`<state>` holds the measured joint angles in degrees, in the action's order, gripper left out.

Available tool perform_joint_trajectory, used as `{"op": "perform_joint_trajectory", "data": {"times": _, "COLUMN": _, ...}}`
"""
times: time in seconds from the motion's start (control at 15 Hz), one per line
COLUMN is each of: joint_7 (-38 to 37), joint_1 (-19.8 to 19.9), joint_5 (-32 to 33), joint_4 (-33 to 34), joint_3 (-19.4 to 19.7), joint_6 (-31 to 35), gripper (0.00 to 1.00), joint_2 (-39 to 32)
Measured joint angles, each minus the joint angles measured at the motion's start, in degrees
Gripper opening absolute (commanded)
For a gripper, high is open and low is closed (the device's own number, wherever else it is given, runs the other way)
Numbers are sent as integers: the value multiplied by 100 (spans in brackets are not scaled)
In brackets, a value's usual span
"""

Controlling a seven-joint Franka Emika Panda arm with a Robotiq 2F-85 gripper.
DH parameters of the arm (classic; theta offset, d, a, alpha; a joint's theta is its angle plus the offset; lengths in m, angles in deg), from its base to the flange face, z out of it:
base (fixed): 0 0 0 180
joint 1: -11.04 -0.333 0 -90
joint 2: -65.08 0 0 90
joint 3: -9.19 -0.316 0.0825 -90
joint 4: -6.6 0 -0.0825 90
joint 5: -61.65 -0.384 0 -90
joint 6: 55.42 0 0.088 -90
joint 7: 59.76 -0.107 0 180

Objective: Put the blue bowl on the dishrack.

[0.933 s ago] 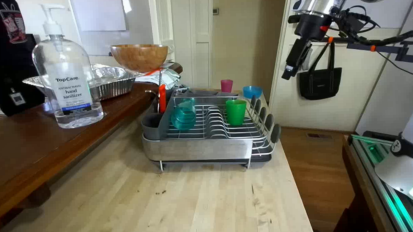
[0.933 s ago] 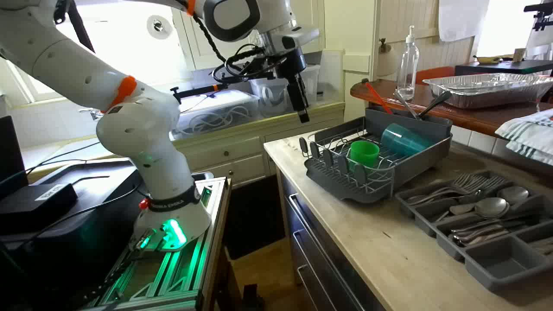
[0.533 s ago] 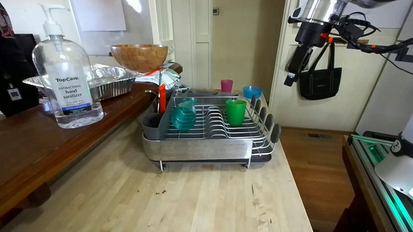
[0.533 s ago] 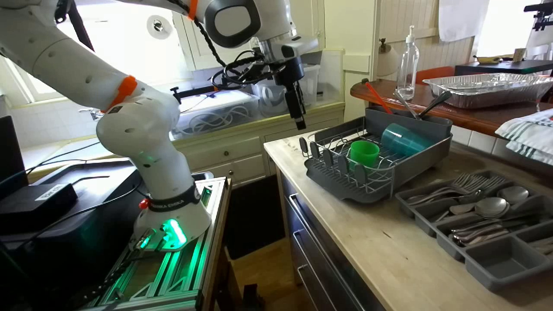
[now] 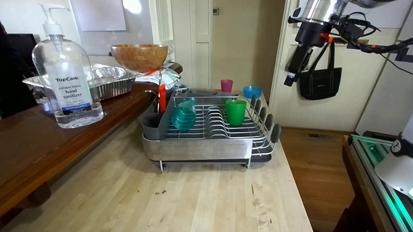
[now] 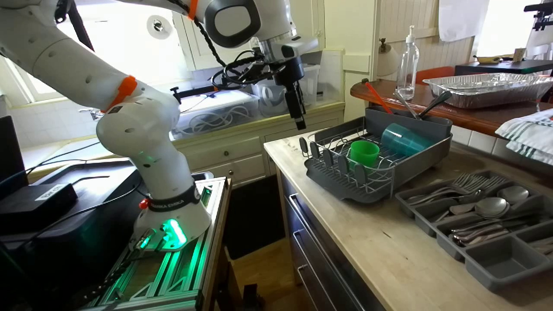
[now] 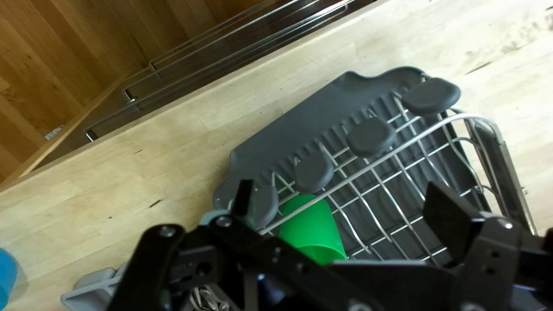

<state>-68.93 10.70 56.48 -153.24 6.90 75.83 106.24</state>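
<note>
The gripper (image 7: 339, 194) hangs in the air with its two fingers well apart, as the wrist view shows, and in an exterior view it is at about two o'clock from the dishrack (image 5: 197, 150). Inside the dishrack, the green cup (image 5: 236, 112) stands with its mouth up, and at nine o'clock from it is the teal cup (image 5: 183, 116). The blue bowl (image 5: 252, 91) rests on the wooden counter (image 5: 213, 201) beyond the rack, between one and two o'clock from the rack's middle, and near it, toward nine or ten o'clock, is the pink cup (image 5: 226, 85).
</note>
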Motion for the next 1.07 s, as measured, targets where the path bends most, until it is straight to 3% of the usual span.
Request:
{"op": "perform_joint_trajectory", "data": {"times": 0.27, "joint_7": 11, "joint_1": 3, "joint_5": 0, "joint_4": 21, "joint_3": 4, "joint_6": 0, "gripper": 100, "joint_2": -1}}
{"op": "perform_joint_trajectory", "data": {"times": 0.47, "joint_7": 473, "joint_1": -19, "joint_5": -7, "joint_4": 156, "joint_3": 307, "joint_6": 5, "gripper": 100, "joint_2": 13}}
{"op": "perform_joint_trajectory", "data": {"times": 0.8, "joint_7": 2454, "joint_1": -119, "joint_5": -165, "joint_4": 326, "joint_3": 1659, "joint_6": -63, "gripper": 100, "joint_2": 27}}
{"op": "perform_joint_trajectory", "data": {"times": 1.07, "joint_7": 3719, "joint_1": -57, "joint_5": -160, "joint_4": 787, "joint_3": 2594, "joint_6": -725, "gripper": 100, "joint_2": -141}}
